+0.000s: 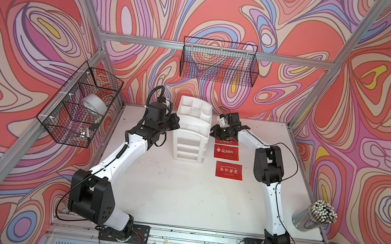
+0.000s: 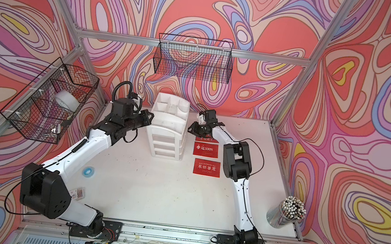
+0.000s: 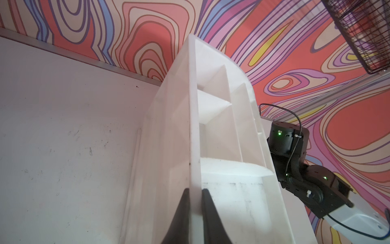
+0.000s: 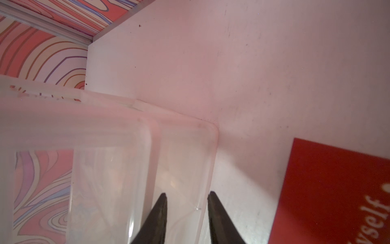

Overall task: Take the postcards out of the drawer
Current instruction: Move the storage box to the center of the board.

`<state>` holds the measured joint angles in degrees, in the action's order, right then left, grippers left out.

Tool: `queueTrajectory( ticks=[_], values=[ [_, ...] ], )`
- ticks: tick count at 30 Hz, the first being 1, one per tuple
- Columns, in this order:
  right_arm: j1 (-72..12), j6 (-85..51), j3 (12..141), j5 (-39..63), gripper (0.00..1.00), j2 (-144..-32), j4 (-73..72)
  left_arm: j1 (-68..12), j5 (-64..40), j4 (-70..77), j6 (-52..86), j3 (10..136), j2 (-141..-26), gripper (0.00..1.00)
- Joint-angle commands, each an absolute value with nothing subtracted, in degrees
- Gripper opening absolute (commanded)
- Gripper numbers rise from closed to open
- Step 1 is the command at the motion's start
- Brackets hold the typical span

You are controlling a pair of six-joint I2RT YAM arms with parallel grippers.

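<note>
My right pincer [image 4: 187, 196], narrowly parted, straddles a clear plastic rim [image 4: 212, 152]; whether it grips I cannot tell. The postcards [image 1: 226, 152] lie flat just below it in a top view, long axes across the frame, nearest this arm.

Postcards [image 1: 229, 170] are red with white lettering, the drawer unit [image 1: 191, 137] white.

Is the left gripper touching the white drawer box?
Touching. In the left wrist view the left gripper has its fingers pressed on both sides of a wall of the white drawer box.
</note>
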<state>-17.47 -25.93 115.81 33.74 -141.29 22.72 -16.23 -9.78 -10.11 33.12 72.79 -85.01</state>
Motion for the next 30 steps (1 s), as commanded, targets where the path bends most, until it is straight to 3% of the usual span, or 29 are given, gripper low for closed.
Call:
queueTrajectory(
  ticks=[1,18,30],
  values=[
    [-18.7,-26.0,115.9,37.4,0.34,-140.6,19.4,-19.0,-14.9,-18.5,29.6,74.6,-87.4,0.16],
    [-17.2,-23.0,109.7,33.7,0.35,-132.4,20.5,-15.7,-14.4,-22.3,24.4,82.8,-89.2,0.29],
    [-16.2,-21.2,103.2,29.3,0.36,-127.3,20.7,-15.0,-8.8,-25.8,20.0,85.3,-87.8,0.45]
  ],
)
